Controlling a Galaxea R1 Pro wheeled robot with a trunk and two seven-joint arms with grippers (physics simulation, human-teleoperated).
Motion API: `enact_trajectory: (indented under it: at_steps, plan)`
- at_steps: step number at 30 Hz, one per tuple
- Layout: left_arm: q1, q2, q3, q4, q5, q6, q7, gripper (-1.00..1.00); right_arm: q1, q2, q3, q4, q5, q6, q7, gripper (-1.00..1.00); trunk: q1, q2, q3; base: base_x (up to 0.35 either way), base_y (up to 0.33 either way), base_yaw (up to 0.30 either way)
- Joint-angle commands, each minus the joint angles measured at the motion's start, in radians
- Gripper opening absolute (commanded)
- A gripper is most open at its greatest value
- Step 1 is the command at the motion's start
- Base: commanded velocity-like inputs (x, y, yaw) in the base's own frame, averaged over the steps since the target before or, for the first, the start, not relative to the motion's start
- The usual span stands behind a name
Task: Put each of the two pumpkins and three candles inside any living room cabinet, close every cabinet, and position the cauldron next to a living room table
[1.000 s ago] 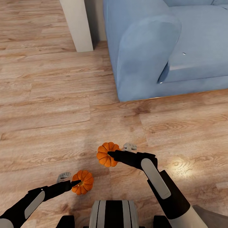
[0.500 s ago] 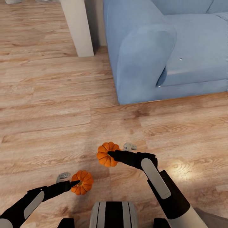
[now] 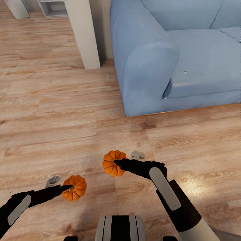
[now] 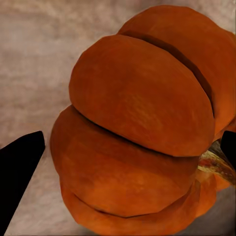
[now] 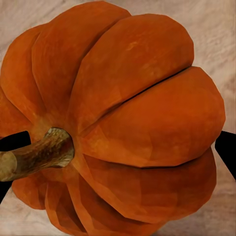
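At about 8 o'clock in the head view your left gripper is clamped on one pumpkin, carried above the wood floor. In the left wrist view that pumpkin sits between the two dark finger tips, though how much pad contact you have is hard to judge from so close.

Near 6 o'clock, just right of centre, your right gripper holds the second pumpkin the same way. The right wrist view shows its stem pointing sideways past one finger, so the grip seems to be across the ribs.

At 1 o'clock stands the blue sofa, with a pale pillar at 11 o'clock.

A white open shelf unit is partly in sight beyond the pillar, so you are likely carrying both to it. The risks: round, ribbed bodies can roll out of a narrow pinch if you turn or brake the base sharply. The left arm also reaches wide, so it could clip the pillar or sofa arm as you swing round.
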Motion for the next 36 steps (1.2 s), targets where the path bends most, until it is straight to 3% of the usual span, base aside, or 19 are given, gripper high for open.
enact_trajectory:
  at_steps: [1,4,9,12,17,18,19,21,24,36]
  plan:
    - [0.0,0.007,0.017,-0.007,0.006,0.03,0.002,-1.0,-0.001,0.0,0.0,-0.001,-0.01,0.002,-0.01,-1.0,-0.001,0.0,0.003,0.0,0.0,0.0]
    - [0.0,0.048,0.055,-0.049,0.003,0.126,0.002,-1.0,-0.001,-0.001,0.0,-0.001,-0.01,0.002,-0.011,-1.0,-0.002,0.001,0.015,0.0,0.0,0.0]
    - [0.0,0.081,0.063,-0.085,0.006,0.21,0.001,-1.0,-0.001,-0.001,0.0,-0.001,-0.011,0.001,-0.01,-1.0,-0.004,0.002,0.034,0.0,0.0,0.0]
    - [0.0,0.092,0.065,-0.114,0.006,0.239,0.001,-1.0,-0.001,-0.001,0.0,-0.001,-0.011,0.0,-0.009,-1.0,-0.005,0.003,0.046,0.0,0.0,0.0]
    - [0.0,0.134,0.068,-0.136,0.016,0.281,0.001,-1.0,-0.001,0.001,0.0,0.002,-0.011,0.0,-0.012,-1.0,-0.008,0.004,0.065,0.0,0.0,0.0]
    - [0.0,0.139,0.077,-0.137,0.017,0.301,0.001,-1.0,-0.001,0.002,0.0,0.002,-0.011,0.0,-0.013,-1.0,-0.008,0.004,0.069,0.0,0.0,0.0]
    - [0.001,0.146,0.136,-0.14,0.016,0.351,0.001,-1.0,-0.001,0.004,0.0,0.004,-0.011,0.001,-0.016,-1.0,-0.009,0.004,0.073,-0.089,0.0,0.0]
    - [0.001,0.148,0.167,-0.141,0.011,0.368,0.001,-1.0,-0.001,0.005,0.0,0.004,-0.011,0.003,-0.016,-1.0,-0.01,0.005,0.081,-0.192,0.0,0.0]
    - [0.002,0.149,0.186,-0.141,0.006,0.377,0.001,-1.0,-0.001,0.006,-0.001,0.005,-0.013,0.003,-0.015,-1.0,-0.011,0.005,0.092,-0.214,0.0,0.0]
    - [0.002,0.152,0.194,-0.141,0.003,0.419,0.001,-1.0,-0.001,0.007,0.002,0.005,-0.01,0.011,-0.026,-1.0,-0.016,0.008,0.135,-0.021,0.0,0.11]
